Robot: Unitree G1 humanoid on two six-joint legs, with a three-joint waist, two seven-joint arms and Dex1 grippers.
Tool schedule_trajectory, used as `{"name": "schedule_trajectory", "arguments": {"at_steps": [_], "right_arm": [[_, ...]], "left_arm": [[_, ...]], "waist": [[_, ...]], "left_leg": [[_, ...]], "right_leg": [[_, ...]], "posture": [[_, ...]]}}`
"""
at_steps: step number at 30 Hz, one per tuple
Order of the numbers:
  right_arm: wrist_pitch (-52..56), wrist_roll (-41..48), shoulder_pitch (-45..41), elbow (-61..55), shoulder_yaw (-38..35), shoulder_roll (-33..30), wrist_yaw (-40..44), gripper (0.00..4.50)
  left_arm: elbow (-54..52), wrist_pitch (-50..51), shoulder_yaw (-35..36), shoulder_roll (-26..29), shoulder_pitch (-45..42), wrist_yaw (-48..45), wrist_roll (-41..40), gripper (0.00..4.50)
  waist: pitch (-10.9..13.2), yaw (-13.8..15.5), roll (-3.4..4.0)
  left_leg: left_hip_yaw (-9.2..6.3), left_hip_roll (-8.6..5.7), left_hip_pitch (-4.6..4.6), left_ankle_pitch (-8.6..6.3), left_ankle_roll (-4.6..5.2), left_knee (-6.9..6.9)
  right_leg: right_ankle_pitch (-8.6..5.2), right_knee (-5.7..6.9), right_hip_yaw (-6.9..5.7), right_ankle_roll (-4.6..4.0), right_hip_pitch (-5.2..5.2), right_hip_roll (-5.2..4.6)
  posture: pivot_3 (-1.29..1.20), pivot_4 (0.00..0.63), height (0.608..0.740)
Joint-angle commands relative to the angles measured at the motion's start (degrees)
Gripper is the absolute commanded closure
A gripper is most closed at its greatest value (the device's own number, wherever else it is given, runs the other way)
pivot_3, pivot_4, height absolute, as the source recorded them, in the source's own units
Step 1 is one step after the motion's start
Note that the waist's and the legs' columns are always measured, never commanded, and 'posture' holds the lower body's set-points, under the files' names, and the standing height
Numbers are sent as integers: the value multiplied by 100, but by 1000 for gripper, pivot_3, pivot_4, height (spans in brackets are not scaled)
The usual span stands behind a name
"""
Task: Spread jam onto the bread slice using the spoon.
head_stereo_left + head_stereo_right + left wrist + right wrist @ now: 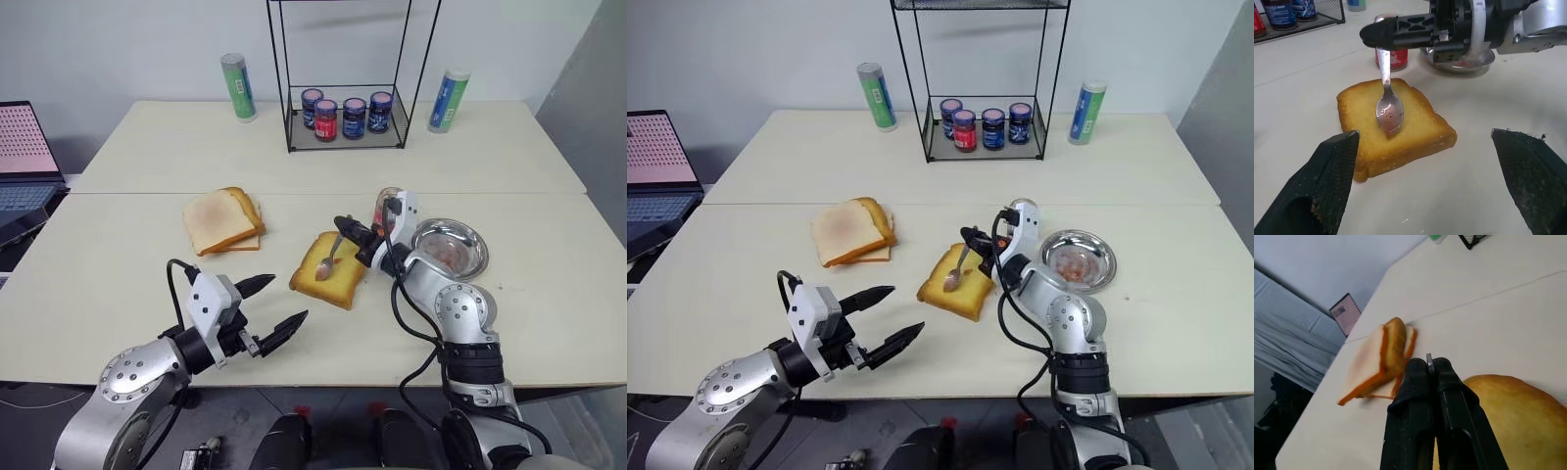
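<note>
Left eye view: pale slices [223,223] left of toast.

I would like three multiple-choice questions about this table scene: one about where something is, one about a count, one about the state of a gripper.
1. Where is the bowl of the spoon?
A. inside the jam jar
B. over the bread slice
C. in the metal dish

2. How many dark-lidded jars stand in the wire rack?
A. two
B. four
C. six

3. How do the jaws of the left gripper stand?
A. shut on the spoon
B. shut on nothing
C. open, holding nothing

Answers:
1. B: the left wrist view shows the spoon hanging from the right gripper with its bowl over the middle of the toast.
2. B: four jars stand in a row on the rack's lower shelf.
3. C: its two black fingers are spread apart above the bare table.
</note>
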Motion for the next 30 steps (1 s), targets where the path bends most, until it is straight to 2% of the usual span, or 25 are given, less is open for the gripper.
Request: {"name": "schedule_trajectory", "arguments": {"at_steps": [1,8,18,26,30], "right_arm": [[-437,-279,-177,146,-33,-114,170,4464],[-821,-586,-353,379,-155,-347,203,4464],[-834,-621,-465,308,-270,-625,309,4464],[-128,265,-466,-154,-628,-306,137,4464],[-22,363,-344,-80,-535,-17,93,4464]], "left_arm": [[-224,-52,65,16,7,28,-54,0],[-149,-84,49,38,-62,5,-38,0],[-8,-139,-16,16,-173,-73,19,0],[22,-180,-27,1,-167,-105,44,0],[-27,-172,-35,-1,-131,-100,34,0]], "waist": [[0,-1,0],[0,5,0],[0,9,0],[0,5,0],[0,4,0]], "left_leg": [[0,0,0,0,0,0],[0,0,0,0,0,0],[1,0,0,0,0,0],[0,1,-1,0,0,0],[0,1,0,0,0,0]], "right_leg": [[0,0,0,0,0,0],[0,0,0,0,1,0],[0,-1,0,0,2,0],[0,0,0,0,1,0],[0,0,0,0,1,0]], "posture": [[0,150,740],[0,150,740],[0,150,740],[0,150,740],[0,150,740]]}}
